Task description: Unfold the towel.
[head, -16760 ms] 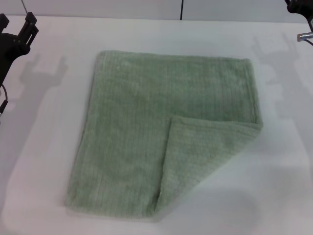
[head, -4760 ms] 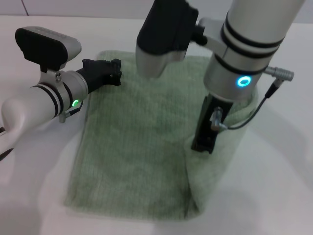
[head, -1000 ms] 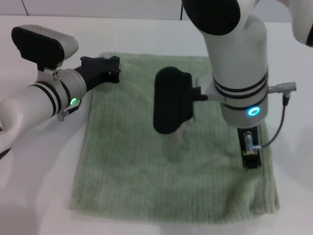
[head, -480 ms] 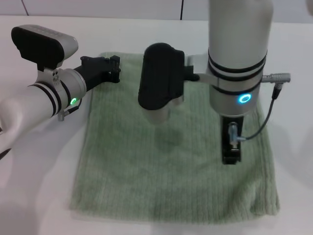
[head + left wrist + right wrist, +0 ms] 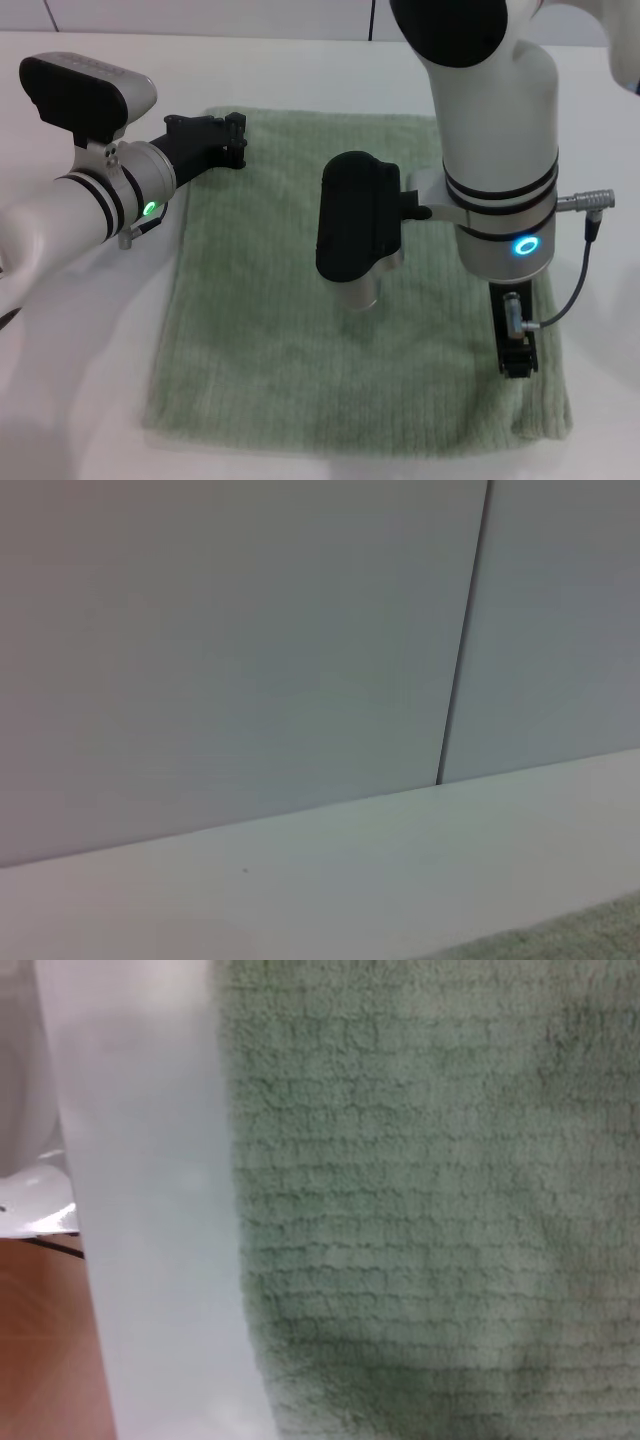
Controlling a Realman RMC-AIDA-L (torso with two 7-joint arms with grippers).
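Here, towel (image 5: 300, 340) flat on white table (image 5: 80, 380) (grey wall (image 5: 230, 640) behind).

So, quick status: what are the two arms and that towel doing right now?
Left gripper at towel's far left corner. Right gripper down near its right front corner. Towel spread flat, no fold showing. Nothing in the way.
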